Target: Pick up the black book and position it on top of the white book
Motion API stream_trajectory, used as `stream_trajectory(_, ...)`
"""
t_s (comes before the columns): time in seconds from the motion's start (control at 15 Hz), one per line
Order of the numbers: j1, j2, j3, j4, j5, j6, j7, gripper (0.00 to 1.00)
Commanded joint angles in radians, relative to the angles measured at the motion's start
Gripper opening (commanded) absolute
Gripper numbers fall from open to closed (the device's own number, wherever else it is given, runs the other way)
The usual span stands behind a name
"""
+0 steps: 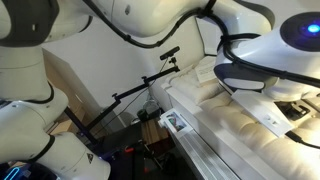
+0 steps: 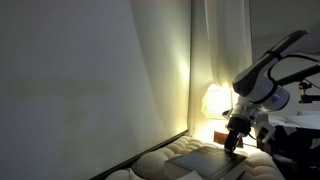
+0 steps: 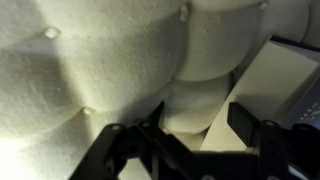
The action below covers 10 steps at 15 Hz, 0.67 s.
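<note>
Two fingers of the gripper point(image 3: 178, 128) stand apart, empty, above the quilted mattress point(image 3: 90, 70); black book point(image 3: 285, 75) cut off

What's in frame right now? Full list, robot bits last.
mattress: one, cream, quilted, fills most of the wrist view
black book: one, with pale page edges, lying flat on the mattress just beside the jaws
lamp: one, glowing warm white, behind the mattress by the curtain
curtain: one, pale, hanging behind the bed
tripod: one, black, standing next to the bed
cardboard box: one, brown, behind the arm
arm: one, white with black joints, reaching down over the mattress
jaws: two, black, spread apart with nothing between them, just above the mattress
</note>
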Motion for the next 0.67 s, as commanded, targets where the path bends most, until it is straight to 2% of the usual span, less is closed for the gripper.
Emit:
stream_trajectory(0.0, 0.018, 0.041, -0.009, 0.028, -0.055, -0.023, 0.034, 0.99)
stream_trajectory(0.27, 0.012, 0.042, 0.002, 0.032, -0.081, -0.045, 0.029, 1.00)
stream_trajectory(0.47, -0.017, -0.009, 0.015, 0.000, -0.068, -0.068, -0.005, 1.00)
stream_trajectory(0.6, -0.021, -0.063, 0.004, -0.053, -0.061, -0.039, -0.011, 1.00)
